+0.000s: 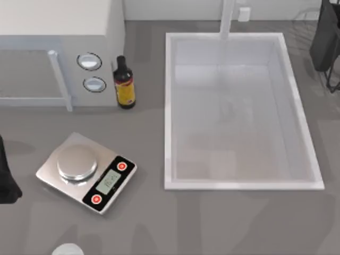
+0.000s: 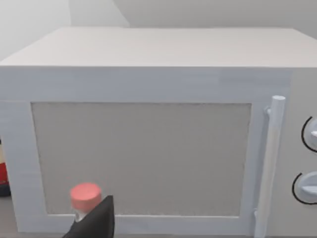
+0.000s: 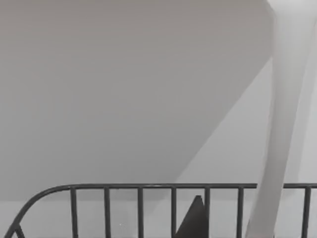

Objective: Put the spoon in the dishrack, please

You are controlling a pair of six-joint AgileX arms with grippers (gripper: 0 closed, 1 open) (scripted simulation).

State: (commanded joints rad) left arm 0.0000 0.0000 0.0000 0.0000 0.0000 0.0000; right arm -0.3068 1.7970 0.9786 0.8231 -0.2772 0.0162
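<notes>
In the left wrist view a bottle's pink-red cap (image 2: 85, 196) and a short piece of its white neck stick up in front of the microwave door. One dark fingertip of my left gripper (image 2: 95, 222) shows in front of the bottle. My left arm (image 1: 6, 178) sits at the table's left edge. The dishrack (image 1: 325, 40) stands at the far right back corner, right of the sink. Its dark wire rail (image 3: 138, 188) crosses the right wrist view, with my right gripper (image 3: 195, 220) just in front of it.
A white microwave (image 1: 53, 48) fills the back left, with a dark bottle (image 1: 125, 82) beside it. A silver kitchen scale (image 1: 85, 171) lies front left and a small white dome (image 1: 68, 249) at the front edge. The white sink (image 1: 170, 106) and its faucet (image 1: 227, 18) take the middle right.
</notes>
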